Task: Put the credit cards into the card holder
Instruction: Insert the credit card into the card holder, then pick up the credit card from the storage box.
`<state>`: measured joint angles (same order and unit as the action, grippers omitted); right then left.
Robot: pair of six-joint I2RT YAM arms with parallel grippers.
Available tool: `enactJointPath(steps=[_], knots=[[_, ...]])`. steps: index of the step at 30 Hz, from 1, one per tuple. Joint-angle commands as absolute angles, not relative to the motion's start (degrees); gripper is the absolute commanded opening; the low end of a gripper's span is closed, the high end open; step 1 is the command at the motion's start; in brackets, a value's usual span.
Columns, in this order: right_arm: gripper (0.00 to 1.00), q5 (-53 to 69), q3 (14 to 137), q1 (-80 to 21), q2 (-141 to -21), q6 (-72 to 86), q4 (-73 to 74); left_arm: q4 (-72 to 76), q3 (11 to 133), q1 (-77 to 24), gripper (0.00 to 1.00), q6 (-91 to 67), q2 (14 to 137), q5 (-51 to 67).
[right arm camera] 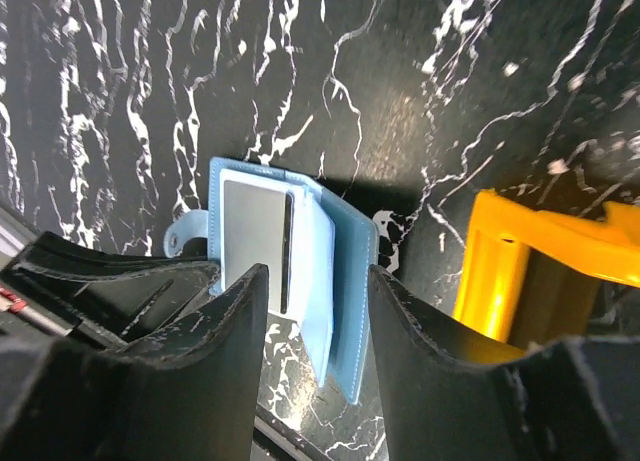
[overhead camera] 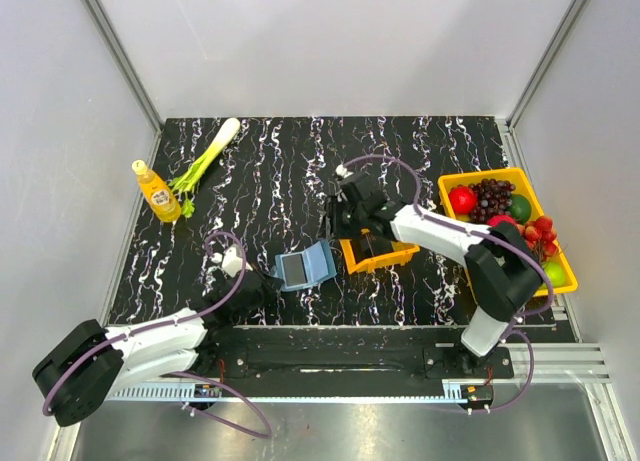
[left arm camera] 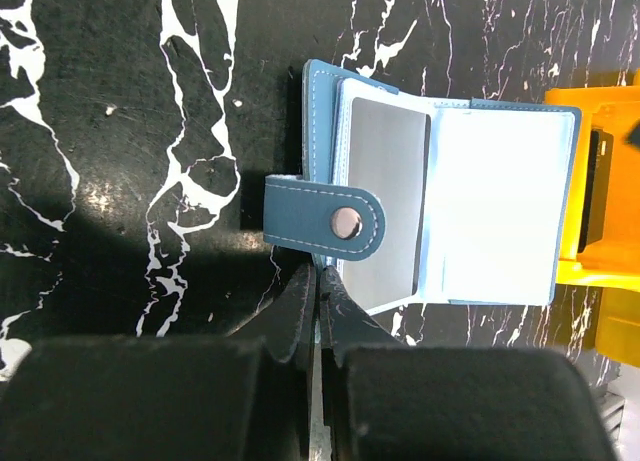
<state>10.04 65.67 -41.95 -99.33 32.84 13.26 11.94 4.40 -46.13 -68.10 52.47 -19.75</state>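
Left wrist | 1 card holder [left arm camera: 500,211] open | 1 credit card [left arm camera: 385,201] inside (grey) | left claw [left arm camera: 318,286] together | right claw [right arm camera: 318,281] apart

A black white-veined table [overhead camera: 300,161] holds a small orange tray [overhead camera: 385,263] near the middle. At the right stands a yellow bin [overhead camera: 478,175] of fruit: apple [overhead camera: 462,199], grapes [overhead camera: 492,194], lime [overhead camera: 520,208]. At the far left, a leek [overhead camera: 205,161] lies just beside an orange bottle [overhead camera: 157,192].
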Motion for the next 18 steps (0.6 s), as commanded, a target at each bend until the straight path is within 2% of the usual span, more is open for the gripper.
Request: enactJointPath(steps=[1,5,9,12,18], knots=[[0.50,6.43,66.10,-38.16,-91.16,27.69,15.90,10.90,5.97,-46.23,0.00,-65.22,51.77,-21.45],[0.49,2.64,64.95,-33.50,-88.33,25.67,21.17,10.37,6.76,-46.14,0.00,-64.25,50.98,-21.53],[0.45,4.48,62.23,-29.80,-88.85,24.52,22.85,9.58,7.64,-46.23,0.00,-63.20,50.54,-21.36],[0.39,6.06,61.26,-29.44,-90.26,24.52,22.85,9.49,8.00,-46.14,0.00,-63.02,50.63,-21.27],[0.35,9.14,60.38,-29.44,-93.77,25.75,20.22,9.76,8.09,-46.23,0.00,-63.02,51.42,-21.18]])
